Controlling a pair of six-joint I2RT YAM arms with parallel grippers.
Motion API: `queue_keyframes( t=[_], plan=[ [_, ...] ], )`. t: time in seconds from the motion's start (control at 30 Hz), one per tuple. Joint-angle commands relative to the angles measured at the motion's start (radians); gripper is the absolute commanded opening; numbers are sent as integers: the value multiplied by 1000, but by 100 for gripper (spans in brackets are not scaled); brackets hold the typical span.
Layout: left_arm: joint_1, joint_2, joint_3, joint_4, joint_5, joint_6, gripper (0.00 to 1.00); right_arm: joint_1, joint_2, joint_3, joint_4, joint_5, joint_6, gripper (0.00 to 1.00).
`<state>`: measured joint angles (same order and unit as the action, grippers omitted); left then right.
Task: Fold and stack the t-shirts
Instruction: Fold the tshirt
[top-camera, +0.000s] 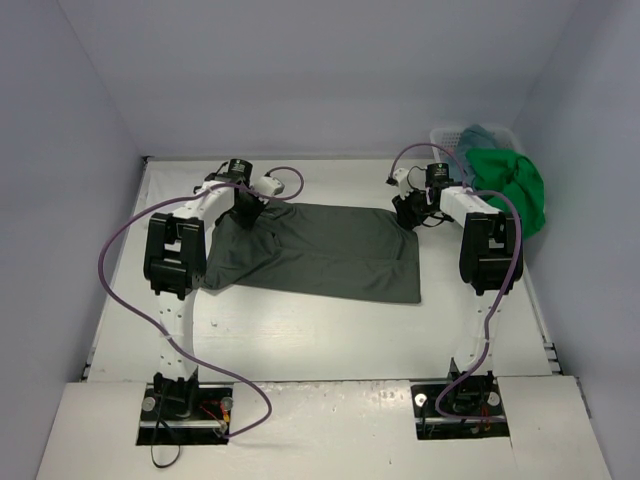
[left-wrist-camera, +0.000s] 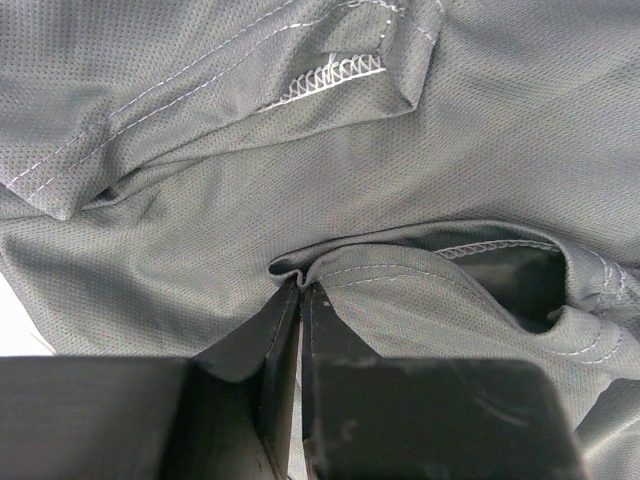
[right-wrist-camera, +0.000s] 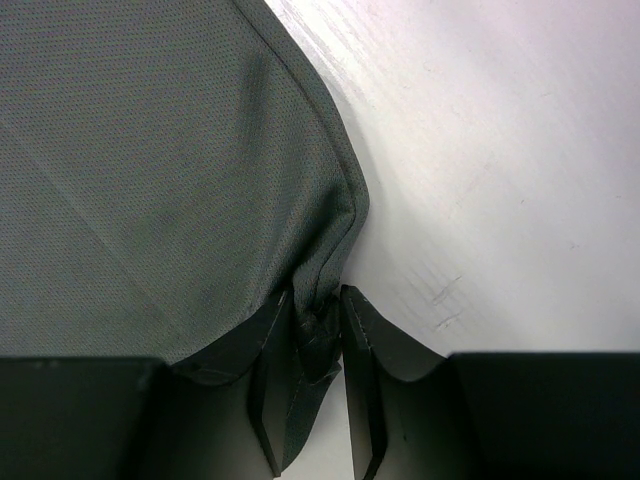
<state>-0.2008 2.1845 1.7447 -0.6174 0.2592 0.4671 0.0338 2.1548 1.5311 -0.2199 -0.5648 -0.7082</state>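
arms: two, both reaching out over the table (top-camera: 300, 340), one gripper each.
left gripper (top-camera: 246, 211): closed tight. From its wrist camera the two fingers (left-wrist-camera: 275, 340) meet on a small pinched ridge of the grey shirt (left-wrist-camera: 200, 200), with no gap between them.
right gripper (top-camera: 408, 212): clamped on cloth. The grey shirt's edge is bunched between its fingers (right-wrist-camera: 270, 340), which stand slightly apart around the wad.
shirts in sight: three, one grey, one green, one blue.
grey shirt (top-camera: 320, 255): spread on the table between the two grippers and running back from them toward the arm bases. The left gripper holds a fold within its left part and the right gripper its far-right corner. It lies fairly flat, with wrinkles near the left gripper.
cloth at the left tips: a hemmed fold with pale stitching opens just right of the fingers, and a second stitched seam lies further ahead of them.
cloth at the right tips: the shirt fills the space ahead and to the left, and bare table (right-wrist-camera: 500, 150) shows ahead and to the right.
green shirt (top-camera: 512, 185): heaped to the right of the right gripper, draped over the side of the basket (top-camera: 445, 140).
blue shirt (top-camera: 482, 136): in the same basket, beyond the green shirt and further from the gripper.
baskets: one, white mesh, well apart from the left gripper.
cables (top-camera: 104, 268): two, purple, one looping along each arm.
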Motion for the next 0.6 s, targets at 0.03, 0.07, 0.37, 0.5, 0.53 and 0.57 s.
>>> queue_keyframes(
  t=[0.03,0.07,0.37,0.5,0.53,0.57],
  plan=[
    [3,-94,36,27,-15,4,0,9,-33,-19,-38,3,-8,21],
    [4,-98,36,30,-18,5,0,9,-33,-19,-38,2,-7,21],
    [4,-163,35,90,-66,-2,0,9,-30,-19,-39,3,-8,21],
    [4,-173,39,107,-71,-5,0,12,-24,-15,-38,2,-7,21],
    [4,-170,44,104,-71,-7,0,11,-24,-15,-38,2,-7,21],
    [4,-167,53,102,-69,-7,0,11,-24,-14,-38,0,-7,21]
  ],
)
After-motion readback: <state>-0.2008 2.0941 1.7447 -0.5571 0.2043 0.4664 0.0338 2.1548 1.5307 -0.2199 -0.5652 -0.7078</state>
